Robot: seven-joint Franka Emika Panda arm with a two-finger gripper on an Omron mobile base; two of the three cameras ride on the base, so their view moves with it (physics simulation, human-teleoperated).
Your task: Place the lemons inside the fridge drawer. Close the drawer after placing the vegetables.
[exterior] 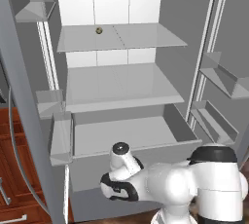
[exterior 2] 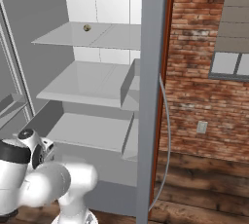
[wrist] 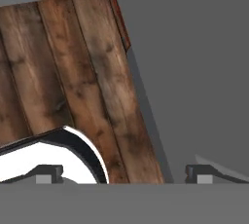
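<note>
I am holding my claw (wrist: 121,173) low, its tips spread as wide as they go and gripping nothing; it is pointing down at the wooden floor (wrist: 73,72) beside a grey panel (wrist: 194,72), probably the fridge's lower front, though I cannot be sure. My arm (exterior: 146,184) is folding close in front of the fridge, hiding part of the front of the fridge drawer (exterior: 121,138). The drawer is standing pulled out, presumably so fruit can be dropped in, and what I am seeing of its floor is looking bare. Beyond it, the lower shelf (exterior: 116,86) is looking bare too. On the upper shelf (exterior: 121,38) a small dark-yellowish round thing (exterior: 98,30) is sitting, too tiny to call a lemon. I am spotting no clear lemons anywhere.
</note>
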